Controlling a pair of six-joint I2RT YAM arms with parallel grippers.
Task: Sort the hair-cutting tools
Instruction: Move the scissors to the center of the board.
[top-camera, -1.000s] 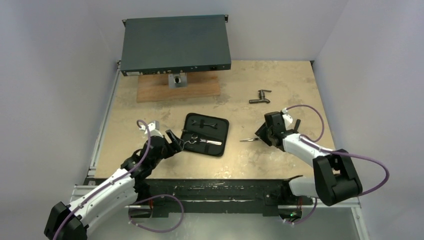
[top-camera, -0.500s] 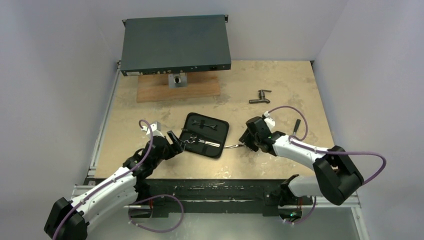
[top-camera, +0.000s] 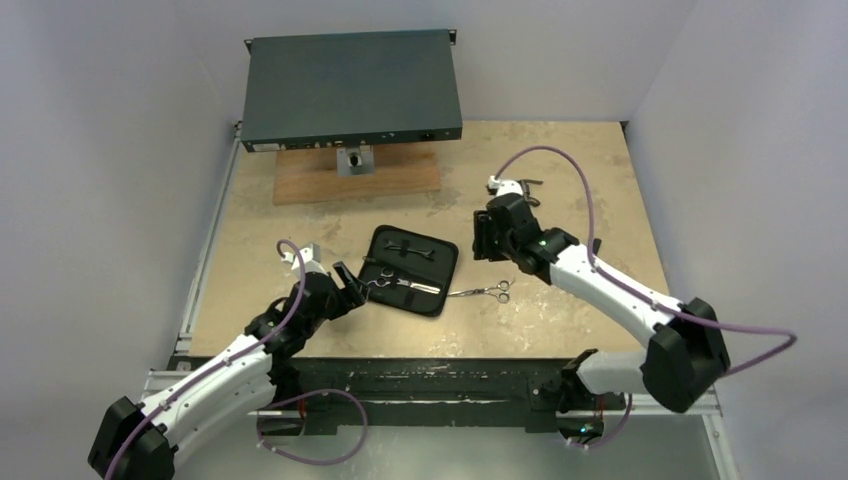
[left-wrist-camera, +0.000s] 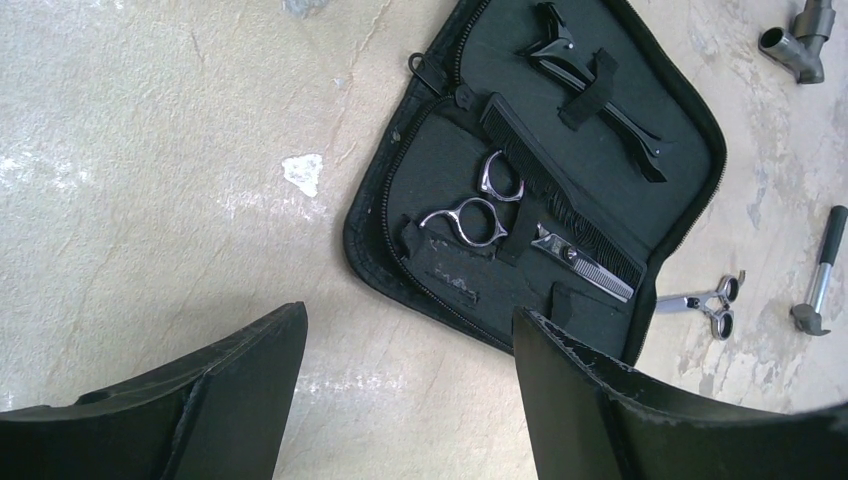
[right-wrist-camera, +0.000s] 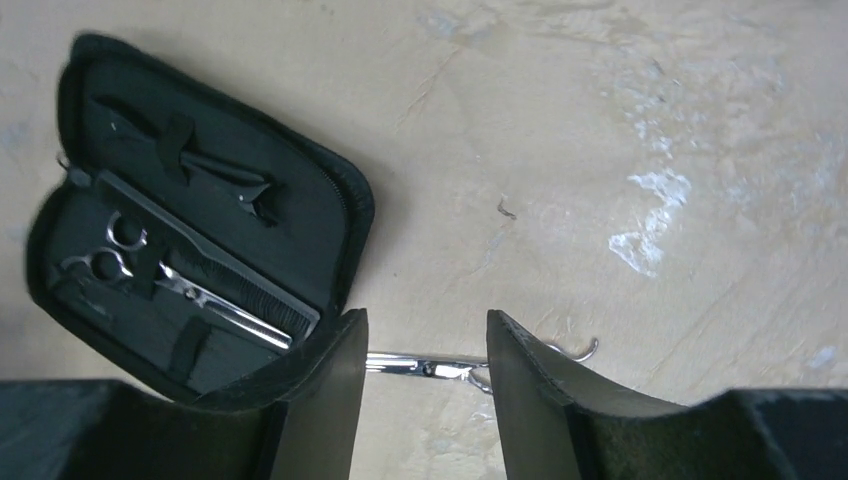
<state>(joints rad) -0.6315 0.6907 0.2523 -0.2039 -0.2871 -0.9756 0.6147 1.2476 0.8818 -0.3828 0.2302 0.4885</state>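
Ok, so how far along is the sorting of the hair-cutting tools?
Done: one pair of silver scissors, the slim black comb and the thin black clip sit inside the open black zip case. In hand: nothing; the left pincer and right pincer are both open and empty. Left: a second pair of silver scissors lies on the table just right of the case.

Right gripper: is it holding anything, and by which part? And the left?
Nothing is held. The right gripper has its fingers apart above the loose scissors, which lie beside the case. The left gripper is open and empty.
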